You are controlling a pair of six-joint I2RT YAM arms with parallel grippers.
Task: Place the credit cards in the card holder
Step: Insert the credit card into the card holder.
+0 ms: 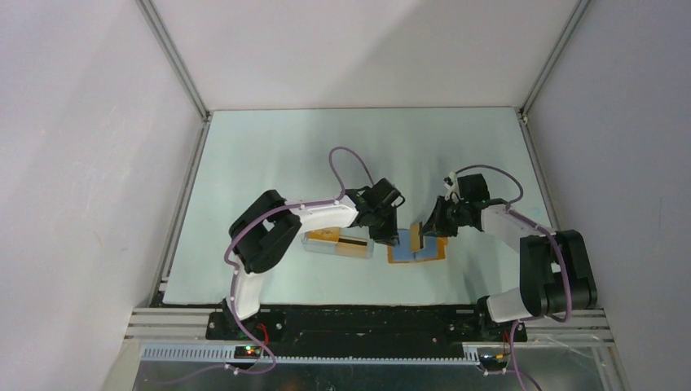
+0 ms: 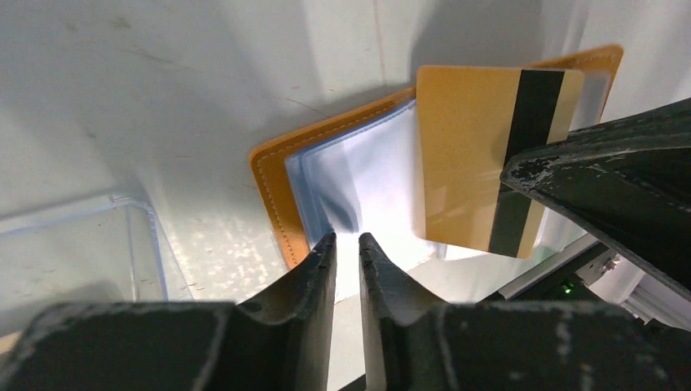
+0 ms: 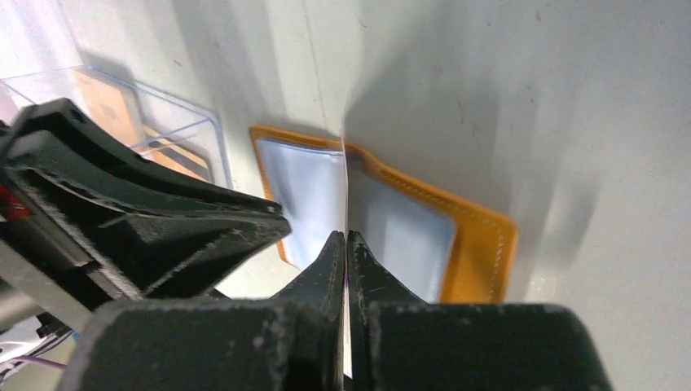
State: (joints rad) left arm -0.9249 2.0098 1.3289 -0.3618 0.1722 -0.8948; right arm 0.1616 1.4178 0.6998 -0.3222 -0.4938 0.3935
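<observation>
The card holder (image 1: 434, 249) lies open on the table, orange-tan outside with blue-grey pockets (image 2: 358, 175). My right gripper (image 3: 346, 235) is shut on a golden credit card (image 2: 468, 155) with a dark stripe. It holds the card upright over the holder's middle fold. In the right wrist view the card shows only as a thin edge (image 3: 346, 187) above the card holder (image 3: 481, 244). My left gripper (image 2: 348, 238) hangs just left of the card, over the holder's left half. Its jaws stand a narrow gap apart with nothing between them. More credit cards (image 1: 350, 244) lie in a clear box.
The clear plastic box (image 1: 338, 243) sits directly left of the holder, under the left arm's wrist; its wall (image 2: 138, 236) shows in the left wrist view and its corner (image 3: 191, 130) in the right. The two grippers are close together. Frame rails border the table.
</observation>
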